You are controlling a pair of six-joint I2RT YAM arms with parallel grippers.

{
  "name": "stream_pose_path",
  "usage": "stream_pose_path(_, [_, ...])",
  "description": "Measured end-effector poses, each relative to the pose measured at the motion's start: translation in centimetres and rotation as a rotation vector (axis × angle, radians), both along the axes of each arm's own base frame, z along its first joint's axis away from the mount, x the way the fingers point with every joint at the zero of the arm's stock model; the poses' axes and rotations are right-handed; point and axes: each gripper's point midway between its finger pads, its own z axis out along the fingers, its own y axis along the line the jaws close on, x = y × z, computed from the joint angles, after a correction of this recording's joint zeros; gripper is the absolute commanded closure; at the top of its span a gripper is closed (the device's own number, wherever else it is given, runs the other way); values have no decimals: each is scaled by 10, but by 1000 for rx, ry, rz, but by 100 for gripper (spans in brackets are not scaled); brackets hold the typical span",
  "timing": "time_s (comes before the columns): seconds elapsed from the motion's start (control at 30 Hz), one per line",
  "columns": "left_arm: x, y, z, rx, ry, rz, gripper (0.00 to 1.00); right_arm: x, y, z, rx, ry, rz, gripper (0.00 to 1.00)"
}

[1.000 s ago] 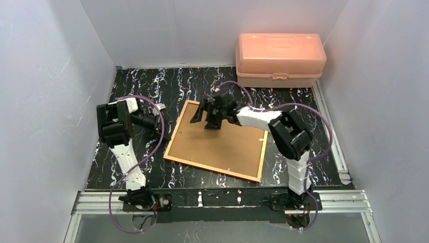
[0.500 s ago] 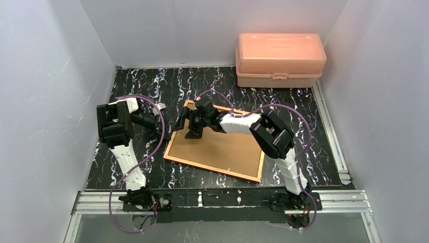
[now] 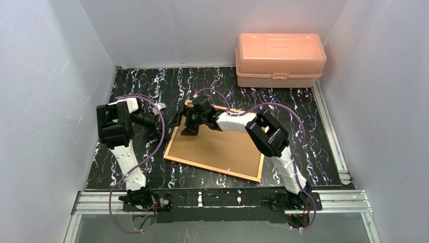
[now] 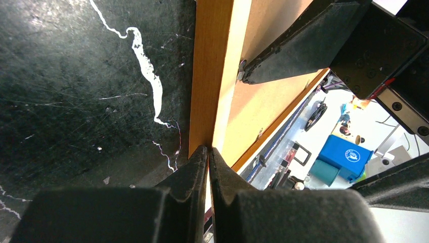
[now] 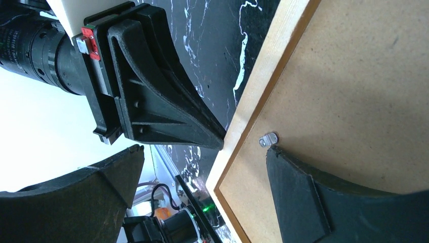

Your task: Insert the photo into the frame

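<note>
Handling of the frame [image 3: 211, 170]: probably stiff and light, with thin wooden rails; likely to skate on the smooth dark table [image 3: 131, 86] if nudged, so worth steadying from one side. Best taken across a rail, or worked at the small metal tab [image 5: 268, 138] that pins the backing board [image 3: 222, 149]. Not by the board's flat middle, which offers nothing to bite on.

Lies flat and back-up, directly beneath the right claw [image 5: 205, 149] and just ahead of the left claw [image 4: 207, 152].

Left claw: pinched together on nothing, tips touching the outer edge of the rail.

Right claw: spread wide and holding nothing. Straddles that same rail, with one finger over the board right beside the tab and the other outside the frame above bare table. Has the left claw's tip in the gap between its fingers.

Photo: not visible in any view; possibly under the board, but cannot tell.
</note>
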Motion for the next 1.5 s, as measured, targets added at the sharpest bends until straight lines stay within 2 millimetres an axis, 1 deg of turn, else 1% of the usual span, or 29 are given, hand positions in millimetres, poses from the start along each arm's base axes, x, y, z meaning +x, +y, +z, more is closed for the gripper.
stream_pose_path(0.3, [0, 0, 0, 0, 0, 0, 97, 4, 3, 0, -5, -22, 8, 1])
stream_pose_path(0.57, [0, 0, 0, 0, 0, 0, 97, 9, 10, 1, -4, -49, 27, 1])
stream_pose_path(0.87, [0, 0, 0, 0, 0, 0, 97, 6, 13, 1, 4, -55, 54, 1])
stream_pose_path(1.13, [0, 0, 0, 0, 0, 0, 97, 5, 21, 1, 23, -49, 88, 1])
stream_pose_path(1.5, [1, 0, 0, 1, -1, 1, 97, 3, 22, 3, 8, -63, 111, 1])
